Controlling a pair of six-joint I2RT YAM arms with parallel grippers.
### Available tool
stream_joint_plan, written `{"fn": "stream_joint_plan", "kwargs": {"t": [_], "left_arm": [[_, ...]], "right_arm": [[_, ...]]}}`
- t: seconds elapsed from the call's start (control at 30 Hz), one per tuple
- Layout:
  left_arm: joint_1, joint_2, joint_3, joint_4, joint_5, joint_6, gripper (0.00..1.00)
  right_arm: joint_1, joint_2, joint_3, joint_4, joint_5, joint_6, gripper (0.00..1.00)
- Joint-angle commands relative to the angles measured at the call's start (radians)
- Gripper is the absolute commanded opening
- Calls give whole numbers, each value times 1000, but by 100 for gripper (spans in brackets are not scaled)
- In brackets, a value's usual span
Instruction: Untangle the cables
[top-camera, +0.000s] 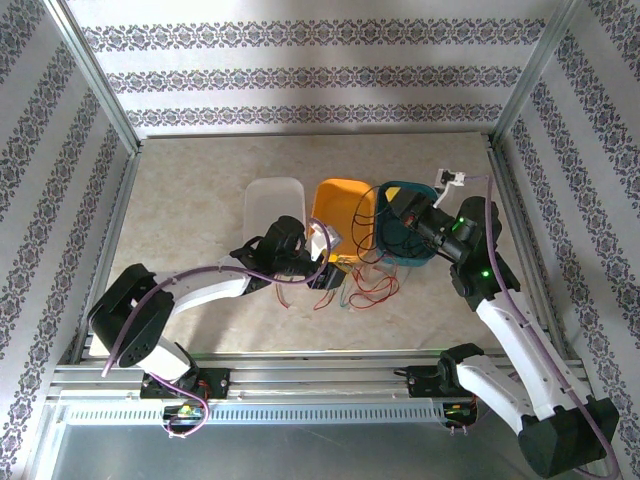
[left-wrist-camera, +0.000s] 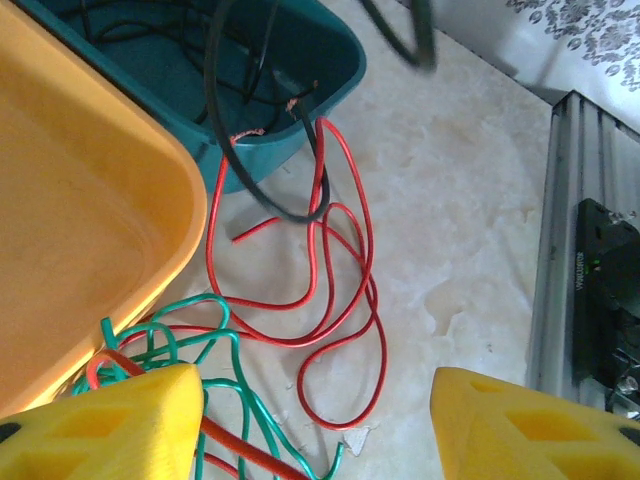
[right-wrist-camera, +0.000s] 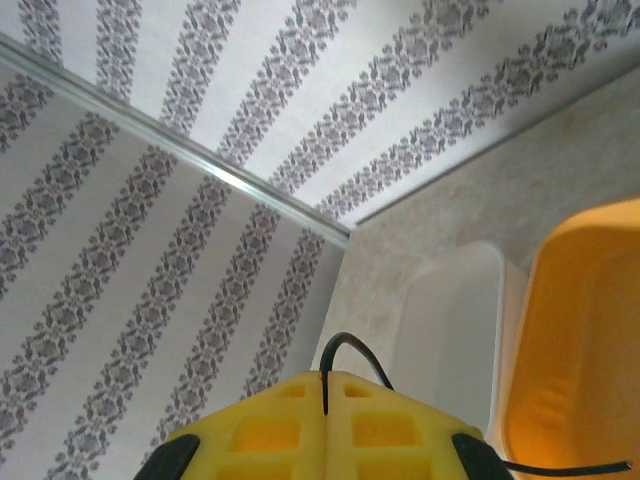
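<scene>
Pinching black cable (right-wrist-camera: 352, 346), right pincer (right-wrist-camera: 325, 384) closed.

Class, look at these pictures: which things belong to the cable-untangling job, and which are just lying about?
Belongs to the job: red cable, green cable, black cable, open left claw, right claw shut on the black cable.
Just lying about: orange tray, teal tray, white tray.

Top external: high, behind arm bases (top-camera: 185, 385), looks down over whole counter (top-camera: 190, 200). Left wrist: close, facing down onto counter. Right wrist: tilted up at wallpapered wall (right-wrist-camera: 300, 100). All share orange tray (top-camera: 345, 205).
</scene>
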Motion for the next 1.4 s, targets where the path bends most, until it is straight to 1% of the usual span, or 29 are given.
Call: {"fn": "stream_joint_plan", "kwargs": {"t": [0.0, 0.1, 0.2, 0.3, 0.37, 0.57, 0.63, 0.77, 0.93, 1.1, 1.17, 1.27, 1.37], "left_arm": [[-8, 23, 11, 31, -25, 21, 60], [-9, 45, -3, 39, -39, 25, 59], [-11, 56, -25, 89, -45, 2, 59], [-24, 67, -17, 101, -50, 1, 58], [-35, 75, -7, 99, -49, 8, 58], [-43, 87, 15, 90, -46, 26, 58], [-43, 88, 15, 88, -49, 29, 58], [-43, 95, 13, 91, -48, 27, 58], [-44, 110, 16, 90, -41, 30, 58], [-44, 108, 16, 81, -45, 38, 58], [-44, 104, 15, 76, -46, 39, 58], [-44, 98, 6, 72, -50, 41, 58], [-44, 93, 0, 68, -60, 44, 58]], "right_arm": [[-20, -10, 63, 68, 70, 15, 4], [-46, -7, 78, 66, 92, 46, 4], [-49, -26, 67, 9, 172, 68, 4], [-52, -49, 33, -88, 267, 89, 3], [-55, -62, -1, -157, 308, 122, 1], [-71, -101, -59, -376, 334, 159, 0], [-83, -125, -64, -426, 316, 146, 0], [-122, -169, -40, -493, 225, 90, 2], [-147, -129, 23, -628, 108, 3, 3], [-147, -43, -1, -573, -51, 37, 2], [-148, -21, 0, -551, -87, 49, 2], [-148, -10, 44, -553, -98, 30, 3], [-148, -6, 112, -573, -79, -9, 3]]}}
